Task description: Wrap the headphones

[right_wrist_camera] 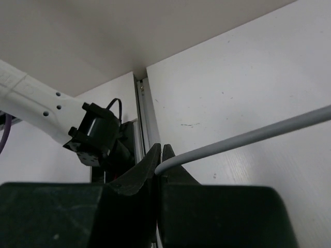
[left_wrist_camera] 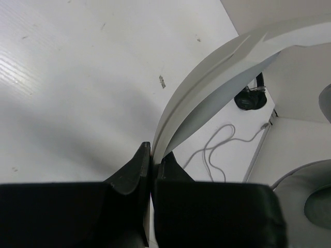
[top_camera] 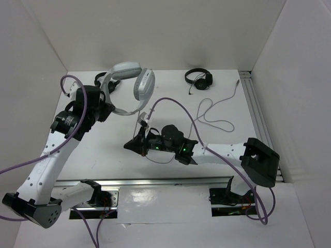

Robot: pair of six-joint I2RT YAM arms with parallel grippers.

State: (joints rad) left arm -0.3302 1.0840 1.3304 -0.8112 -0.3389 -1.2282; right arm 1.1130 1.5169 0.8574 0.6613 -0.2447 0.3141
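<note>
The white and light-grey headphones (top_camera: 135,81) stand raised at the back left of the table. My left gripper (top_camera: 109,109) is shut on their thin headband strip (left_wrist_camera: 207,77), which rises from between the jaws in the left wrist view. One grey earcup (left_wrist_camera: 310,199) shows at that view's lower right. My right gripper (top_camera: 130,146) is held well above the table's middle, shut on the pale cable (right_wrist_camera: 248,136), which leaves its jaws to the right. The rest of the cable (top_camera: 216,114) lies in loose loops toward the back right.
A small black headphone set (top_camera: 199,78) lies at the back centre, and another (top_camera: 100,80) is partly hidden behind the white one. An aluminium rail (top_camera: 261,121) runs along the right edge, another (top_camera: 155,182) along the near edge. White walls enclose the table.
</note>
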